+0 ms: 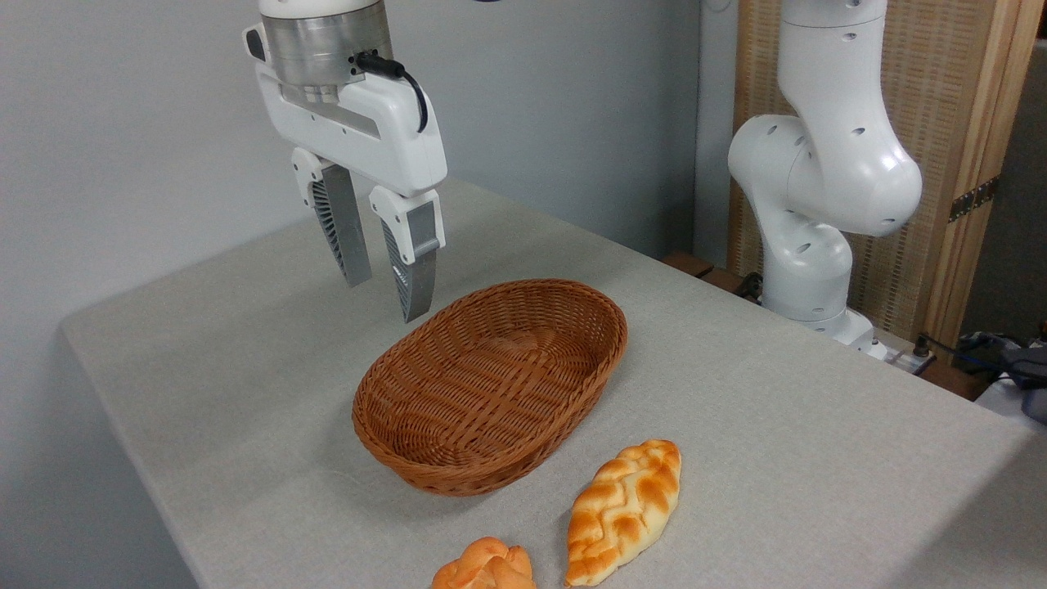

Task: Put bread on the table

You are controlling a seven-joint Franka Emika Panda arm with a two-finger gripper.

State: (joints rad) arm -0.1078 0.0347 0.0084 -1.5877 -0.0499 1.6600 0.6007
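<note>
now bread lies on table, jaws parted above

Basket mid table, bread in front (btm edge), loaf right

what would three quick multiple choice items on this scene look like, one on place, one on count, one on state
1. Where does the small knotted golden-orange bun lie?
A. in the basket
B. on the grey-beige cloth table, at the picture's bottom edge
C. between the fingers

2. How many breads show?
A. one
B. two
C. three

3. What is in the brown wicker oval basket?
A. nothing
B. a loaf
C. a bun

Answers:
1 B, the bun rests on the cloth below the basket.
2 B, the bun and the longer braided oval loaf.
3 A, only bare weave shows inside.
</note>
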